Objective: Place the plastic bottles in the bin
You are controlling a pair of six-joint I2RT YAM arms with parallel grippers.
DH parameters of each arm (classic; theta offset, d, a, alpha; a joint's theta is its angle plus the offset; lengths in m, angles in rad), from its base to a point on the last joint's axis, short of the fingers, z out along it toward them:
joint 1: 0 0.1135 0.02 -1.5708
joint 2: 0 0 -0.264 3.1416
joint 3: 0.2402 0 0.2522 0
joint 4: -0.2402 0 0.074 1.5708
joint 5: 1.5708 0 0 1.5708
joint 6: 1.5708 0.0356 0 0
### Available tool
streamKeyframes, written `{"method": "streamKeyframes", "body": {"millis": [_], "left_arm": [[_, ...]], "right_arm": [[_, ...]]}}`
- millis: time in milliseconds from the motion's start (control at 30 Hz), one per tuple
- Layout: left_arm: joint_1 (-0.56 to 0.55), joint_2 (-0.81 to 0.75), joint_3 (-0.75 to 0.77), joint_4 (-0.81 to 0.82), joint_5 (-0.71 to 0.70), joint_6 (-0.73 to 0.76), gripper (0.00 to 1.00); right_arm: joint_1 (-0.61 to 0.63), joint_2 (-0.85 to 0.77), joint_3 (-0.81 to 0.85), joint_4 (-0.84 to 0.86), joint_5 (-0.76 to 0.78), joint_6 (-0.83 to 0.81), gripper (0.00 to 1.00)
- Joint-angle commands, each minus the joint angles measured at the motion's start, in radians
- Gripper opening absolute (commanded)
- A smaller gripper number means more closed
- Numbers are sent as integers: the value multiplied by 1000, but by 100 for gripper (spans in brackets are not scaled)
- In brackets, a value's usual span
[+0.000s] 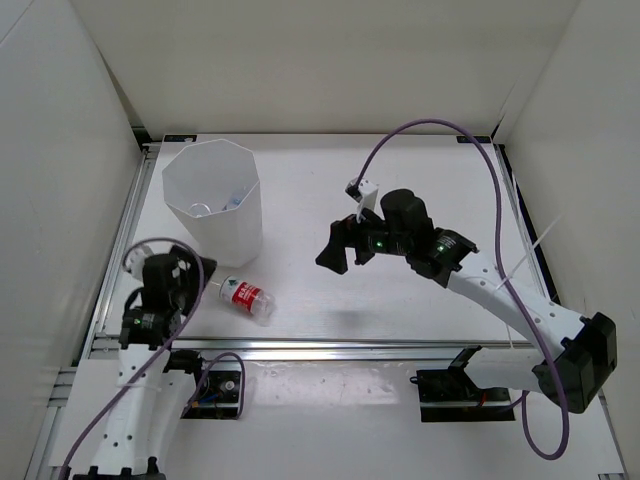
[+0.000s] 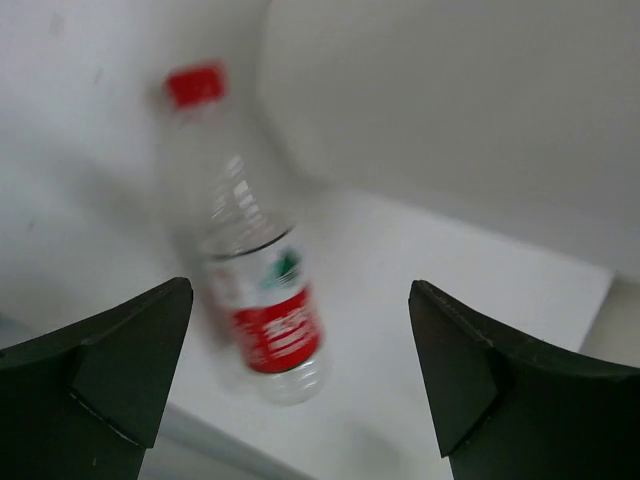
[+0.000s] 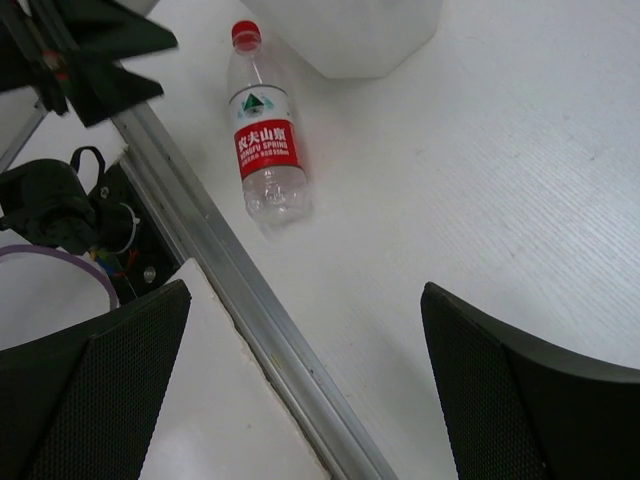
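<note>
One plastic bottle (image 1: pixel 246 298) lies on its side on the table just in front of the bin (image 1: pixel 180 190). It is clear, with a red label and a red cap. My left gripper (image 1: pixel 195 280) hovers open just left of it, holding nothing. In the left wrist view the bottle (image 2: pixel 262 300) looks blurred, ahead of the spread left gripper (image 2: pixel 300 295). My right gripper (image 1: pixel 345 255) hangs open and empty over the table's middle. Its wrist view shows the bottle (image 3: pixel 265 150) far ahead of the right gripper (image 3: pixel 305 300), below the bin (image 3: pixel 350 35). Clear plastic glints inside the bin.
A metal rail (image 1: pixel 330 350) runs along the table's near edge, with black cable mounts (image 1: pixel 215 390) below it. White walls enclose the back and both sides. A purple cable (image 1: pixel 430 125) arcs over the right arm.
</note>
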Motion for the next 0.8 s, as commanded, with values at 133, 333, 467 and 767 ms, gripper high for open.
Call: {"method": "streamKeyframes", "body": {"millis": [133, 333, 467, 767], "left_arm": [[-2, -171, -283, 142, 218, -118, 100], [-2, -78, -382, 245, 208, -121, 100], [-2, 57, -392, 345, 221, -109, 100], [-11, 250, -406, 507, 231, -99, 100]], "right_arm": [[-1, -50, -55, 29, 1, -32, 100], [-1, -61, -85, 29, 1, -41, 100], [-1, -70, -95, 29, 1, -51, 100], [-10, -88, -124, 2, 38, -81, 100]]}}
